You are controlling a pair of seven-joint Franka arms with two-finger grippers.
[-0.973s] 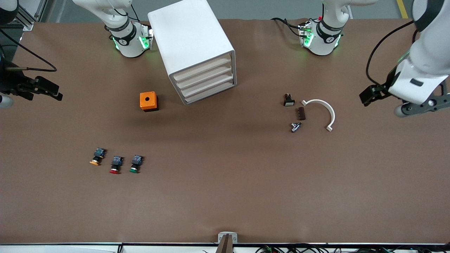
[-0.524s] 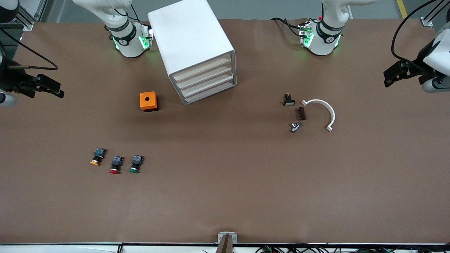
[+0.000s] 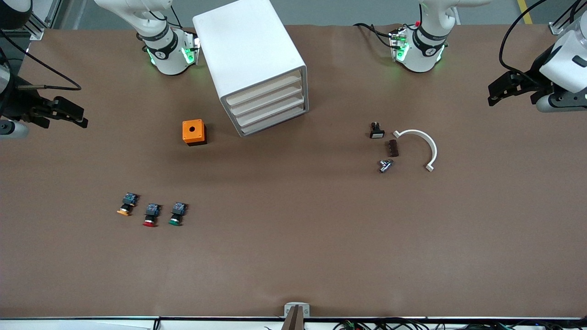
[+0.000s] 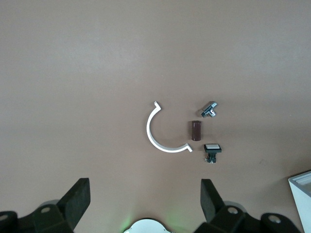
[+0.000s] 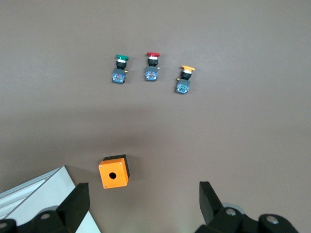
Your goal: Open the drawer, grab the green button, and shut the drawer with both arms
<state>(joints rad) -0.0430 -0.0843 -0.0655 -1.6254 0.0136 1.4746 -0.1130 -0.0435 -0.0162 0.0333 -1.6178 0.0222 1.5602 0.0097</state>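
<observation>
The white four-drawer cabinet (image 3: 250, 55) stands near the right arm's base. The drawer (image 3: 271, 111), third from the top, is shut like the other three. The green-capped button (image 3: 176, 214) lies on the table nearer the front camera, beside a red-capped one (image 3: 150, 215) and an orange-capped one (image 3: 126, 205). It also shows in the right wrist view (image 5: 120, 69). My right gripper (image 3: 75, 118) is open and empty over bare table at the right arm's end. My left gripper (image 3: 497, 91) is open and empty over bare table at the left arm's end.
An orange box with a round hole (image 3: 194, 132) sits beside the cabinet. A white arc piece (image 3: 419, 145), a brown block (image 3: 393, 148), a black switch (image 3: 377, 131) and a small metal part (image 3: 385, 165) lie toward the left arm's end.
My left gripper has swung away from the white arc piece toward the robots' side of the table. My right gripper has shifted slightly toward the table's middle. Nothing on the table moved.
</observation>
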